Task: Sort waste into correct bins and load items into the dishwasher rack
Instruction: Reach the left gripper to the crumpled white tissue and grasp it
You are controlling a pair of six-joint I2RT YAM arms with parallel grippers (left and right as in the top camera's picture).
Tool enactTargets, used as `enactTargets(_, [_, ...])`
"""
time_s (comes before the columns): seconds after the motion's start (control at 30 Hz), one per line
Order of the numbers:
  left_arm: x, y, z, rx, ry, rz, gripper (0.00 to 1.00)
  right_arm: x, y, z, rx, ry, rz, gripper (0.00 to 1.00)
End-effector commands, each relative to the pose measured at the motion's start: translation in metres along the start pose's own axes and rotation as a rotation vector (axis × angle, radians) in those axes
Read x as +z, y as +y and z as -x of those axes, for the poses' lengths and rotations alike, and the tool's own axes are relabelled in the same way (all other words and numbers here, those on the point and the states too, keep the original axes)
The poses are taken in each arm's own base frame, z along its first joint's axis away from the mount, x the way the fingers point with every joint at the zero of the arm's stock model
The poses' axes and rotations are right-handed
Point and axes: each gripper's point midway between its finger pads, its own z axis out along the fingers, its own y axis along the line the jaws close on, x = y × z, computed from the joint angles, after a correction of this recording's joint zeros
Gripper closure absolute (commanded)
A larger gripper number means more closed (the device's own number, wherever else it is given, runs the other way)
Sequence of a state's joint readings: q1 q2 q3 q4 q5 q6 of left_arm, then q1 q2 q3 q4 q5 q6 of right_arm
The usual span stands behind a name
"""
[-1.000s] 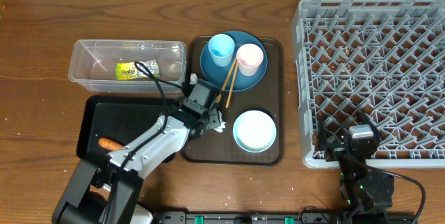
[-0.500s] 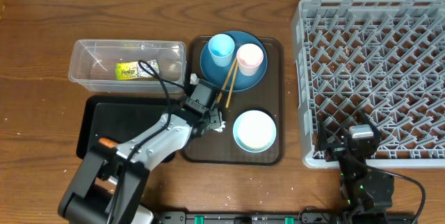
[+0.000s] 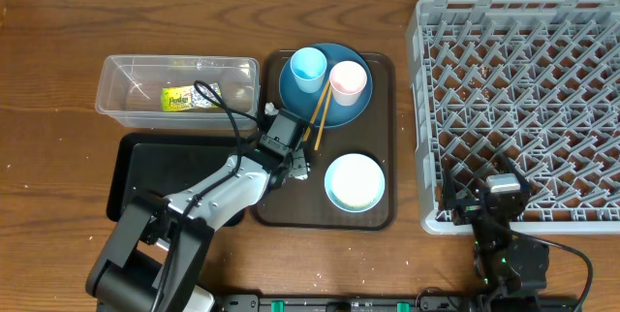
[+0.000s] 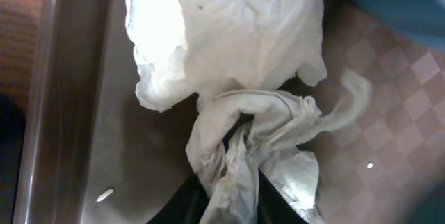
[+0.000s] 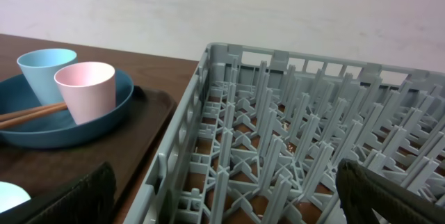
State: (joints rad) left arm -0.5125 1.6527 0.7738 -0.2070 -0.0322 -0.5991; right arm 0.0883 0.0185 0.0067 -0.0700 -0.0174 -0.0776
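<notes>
My left gripper [image 3: 294, 165] is shut on the crumpled white tissue [image 4: 229, 64], pinching its lower twist low over the brown serving tray [image 3: 380, 138]. Rice grains [image 4: 104, 195] lie on that tray. The yellow-green wrapper [image 3: 179, 99] lies in the clear tub [image 3: 116, 109]. The black tray [image 3: 145, 162] is partly covered by my left arm, and the carrot piece is hidden. The blue plate [image 3: 339, 109] holds the light blue cup [image 3: 308, 67], the pink cup [image 3: 349, 79] and the chopsticks [image 3: 318, 118]. The pale bowl [image 3: 355, 181] sits in front. My right gripper [image 5: 229, 203] is open and empty at the grey rack's [image 3: 523, 99] front left corner.
The rack's upright pegs [image 5: 292, 133] fill the right wrist view, with the plate [image 5: 62, 123] and cups to their left. The clear tub and black tray sit left of the brown tray.
My left arm has swung slightly, now covering the carrot piece in the black tray. The gripper and tissue have stayed in about the same place. The right arm has not moved.
</notes>
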Motion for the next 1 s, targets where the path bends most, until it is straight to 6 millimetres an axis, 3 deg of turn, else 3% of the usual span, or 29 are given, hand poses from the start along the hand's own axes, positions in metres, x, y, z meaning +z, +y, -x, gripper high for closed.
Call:
enactTargets(0.0, [0.013, 0.011, -0.023, 0.015, 0.079, 0.038, 0.87, 0.000, -0.002, -0.002, -0.002, 0.006, -0.009, 0.01])
enactTargets(0.07, [0.013, 0.011, -0.024, 0.015, 0.084, 0.037, 0.94, 0.000, -0.002, -0.002, -0.002, 0.006, -0.009, 0.01])
enactTargets(0.27, [0.003, 0.012, -0.025, 0.016, 0.091, 0.039, 0.94, 0.000, -0.002, -0.002, -0.002, 0.006, -0.009, 0.01])
enactTargets(0.8, [-0.083, 0.003, 0.001, 0.022, -0.062, -0.073, 0.94, 0.000, -0.002, -0.002, -0.002, 0.006, -0.009, 0.01])
enactTargets(0.9, [-0.096, 0.001, 0.013, 0.058, -0.132, -0.087, 0.94, 0.000, -0.002, -0.002, -0.002, 0.005, -0.009, 0.01])
enactTargets(0.97, [-0.103, 0.011, 0.028, 0.048, -0.213, -0.031, 0.94, 0.000, -0.002, -0.002, -0.002, 0.005, -0.009, 0.01])
